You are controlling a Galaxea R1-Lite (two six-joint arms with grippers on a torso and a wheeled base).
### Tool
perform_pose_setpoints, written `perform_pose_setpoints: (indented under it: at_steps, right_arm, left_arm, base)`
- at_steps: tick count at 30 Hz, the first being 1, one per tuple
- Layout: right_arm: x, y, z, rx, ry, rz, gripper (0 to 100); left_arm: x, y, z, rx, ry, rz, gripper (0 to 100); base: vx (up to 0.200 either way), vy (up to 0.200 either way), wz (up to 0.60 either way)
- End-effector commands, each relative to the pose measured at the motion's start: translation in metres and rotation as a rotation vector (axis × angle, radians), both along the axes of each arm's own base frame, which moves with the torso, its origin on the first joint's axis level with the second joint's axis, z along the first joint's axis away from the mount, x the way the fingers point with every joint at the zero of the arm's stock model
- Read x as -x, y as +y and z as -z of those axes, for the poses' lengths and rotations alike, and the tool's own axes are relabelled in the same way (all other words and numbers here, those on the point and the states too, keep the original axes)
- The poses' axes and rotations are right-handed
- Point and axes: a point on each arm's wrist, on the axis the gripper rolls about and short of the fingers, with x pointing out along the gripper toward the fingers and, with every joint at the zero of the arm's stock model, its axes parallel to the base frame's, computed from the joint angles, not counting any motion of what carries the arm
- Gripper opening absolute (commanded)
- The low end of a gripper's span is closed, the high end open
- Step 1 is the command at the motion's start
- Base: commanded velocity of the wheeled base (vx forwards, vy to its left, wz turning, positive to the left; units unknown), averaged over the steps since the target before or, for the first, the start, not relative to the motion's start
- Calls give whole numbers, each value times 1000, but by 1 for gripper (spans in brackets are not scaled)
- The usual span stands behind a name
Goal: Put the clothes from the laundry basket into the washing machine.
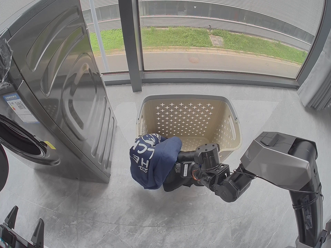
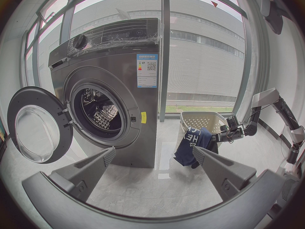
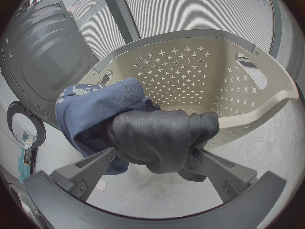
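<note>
Head view, right gripper (image 1: 172,172): buried in the clothes bundle (image 1: 155,161); the bundle is not yet clamped.
Head view, clothes bundle: a navy garment (image 1: 151,157) with white lettering is wrapped over a dark mesh garment (image 1: 172,185). It is hung at the near corner of the laundry basket (image 1: 188,117), on the washing machine (image 1: 65,86) side.
Head view, laundry basket: cream, star-punched, set on the floor (image 1: 155,217) just beside the washing machine.
Head view, left gripper (image 1: 24,221): seen low at the near left, well apart from the basket; fingers parted, nothing held.
Left wrist view, left gripper (image 2: 154,152): fingers spread wide, empty, pointed toward the washing machine (image 2: 127,89).
Left wrist view, door (image 2: 36,126): swung fully open; the drum (image 2: 100,112) is exposed.
Left wrist view, clothes bundle (image 2: 192,143): hung in front of the laundry basket (image 2: 203,120), outside the machine, not yet gripped by the right gripper (image 2: 213,139).
Right wrist view, right gripper (image 3: 154,153): fingers wide open around the bulky bundle, not yet closed on it.
Right wrist view, dark mesh garment (image 3: 159,137): bunched between the fingers, one end draped over the laundry basket (image 3: 254,108) rim.
Right wrist view, navy garment (image 3: 92,112): folded over the mesh on the washing-machine side.
</note>
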Motion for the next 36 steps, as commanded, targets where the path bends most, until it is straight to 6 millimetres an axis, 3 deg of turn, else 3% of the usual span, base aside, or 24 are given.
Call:
perform_pose_setpoints:
  at_steps: [1,14,24,36]
  right_arm:
    - [-2,1,2,-4,-6,2,0]
    - [4,1,-3,-16,-17,-6,0]
    - [31,-20,-38,-17,-21,-2,0]
    - [31,-18,-13,14,18,-10,0]
  left_arm:
    - [0,0,5,0,3,-1,100]
    - [0,0,5,2,3,0,100]
    - [0,0,5,0,3,-1,100]
    - [0,0,5,0,3,1,100]
  base:
    - [0,0,0]
    - [0,0,0]
    - [0,0,0]
    - [0,0,0]
